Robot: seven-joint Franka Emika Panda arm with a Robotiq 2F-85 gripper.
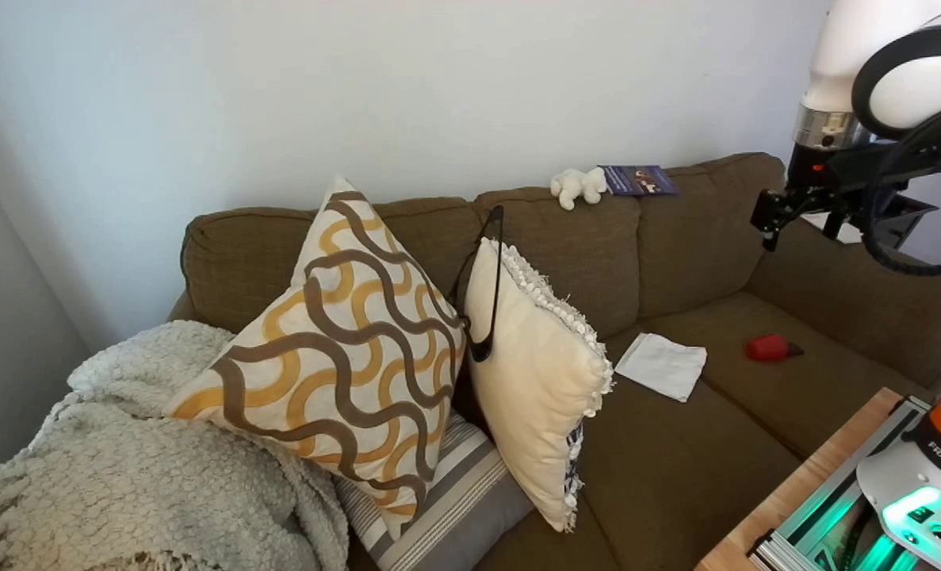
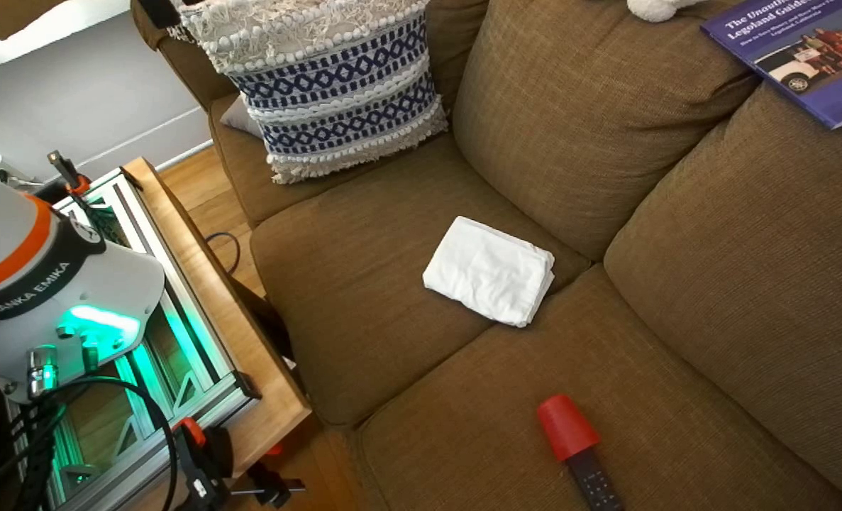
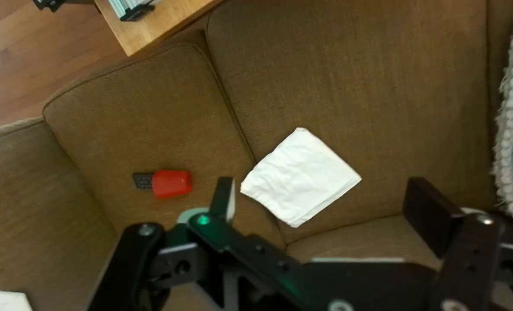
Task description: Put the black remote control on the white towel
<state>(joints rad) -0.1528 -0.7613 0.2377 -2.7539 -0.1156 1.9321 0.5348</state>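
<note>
Red cup [image 2: 567, 428] over part of black remote [image 2: 594, 481]

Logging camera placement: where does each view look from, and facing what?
Wrist view: arm-mounted, aimed down at the couch and white towel; open pincer along the bottom.
An exterior view: seemingly raised near the blanket, facing couch and wall; arm, pincer, base at picture right.
An exterior view: seemingly raised near the black remote, looking toward the fringed cushion; base at picture left.
Both exterior views share base and white towel.
</note>
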